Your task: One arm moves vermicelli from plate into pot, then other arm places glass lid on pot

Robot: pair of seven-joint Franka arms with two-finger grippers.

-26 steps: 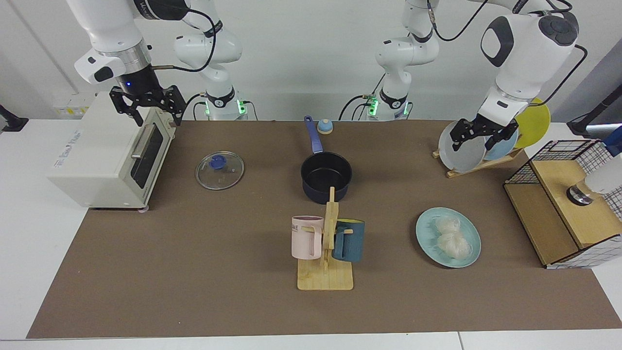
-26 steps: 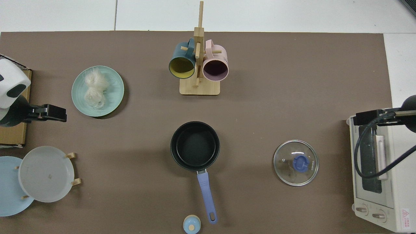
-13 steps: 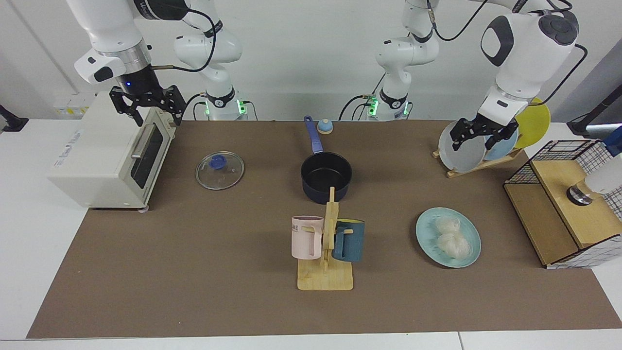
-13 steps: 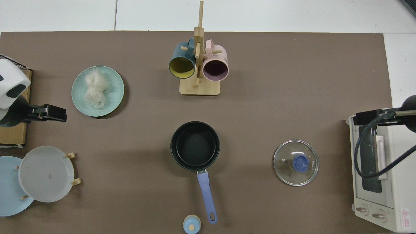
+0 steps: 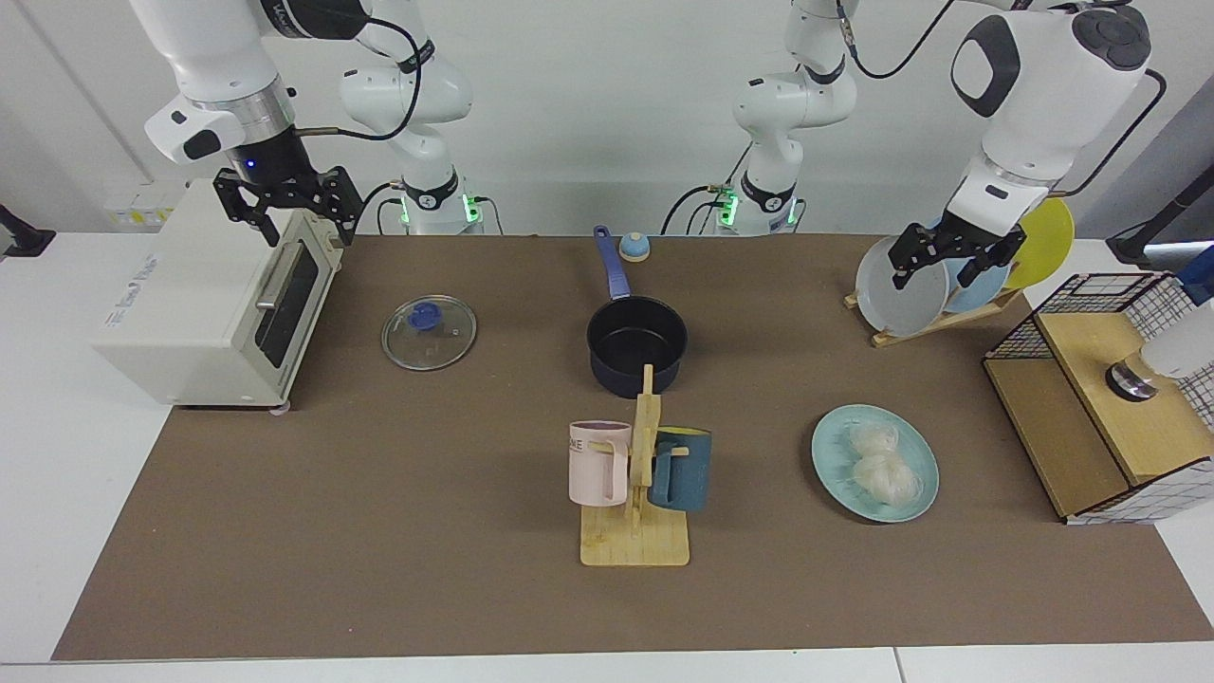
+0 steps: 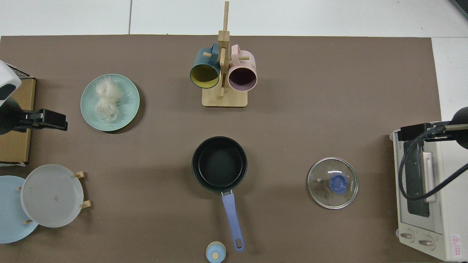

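- Vermicelli [image 5: 877, 462] comes first: two whitish, see-through nests of thin strands, touching each other on the mint plate [image 5: 915, 503], which sits near the front of the mat on my left arm's side, well apart from the pot.
- None of it has gone into the pot yet, so the step in hand is my reach to the plate.
- To do it well I judge I should come straight down over one nest, jaws wide, and pinch through its middle; loose strands could trail or snag the second nest, so I would lift slowly.
- The carry must pass the wooden mug stand [image 5: 637, 493], which stands off to the side, toward the front, so I would go high.
- The pot [image 5: 635, 346], dark navy with a black, empty inside, sits mid-table with its blue-purple handle pointing toward my bases.
- The glass lid [image 5: 429, 331] lies flat beside it, blue knob up, towards my right arm.
- My left gripper [image 5: 943, 261] hangs unclenched, holding nothing, in front of the plate rack [image 5: 934, 323], beyond the mint plate.
- My right gripper [image 5: 286, 212] waits above the toaster oven [image 5: 204, 304], fingers spread and empty.
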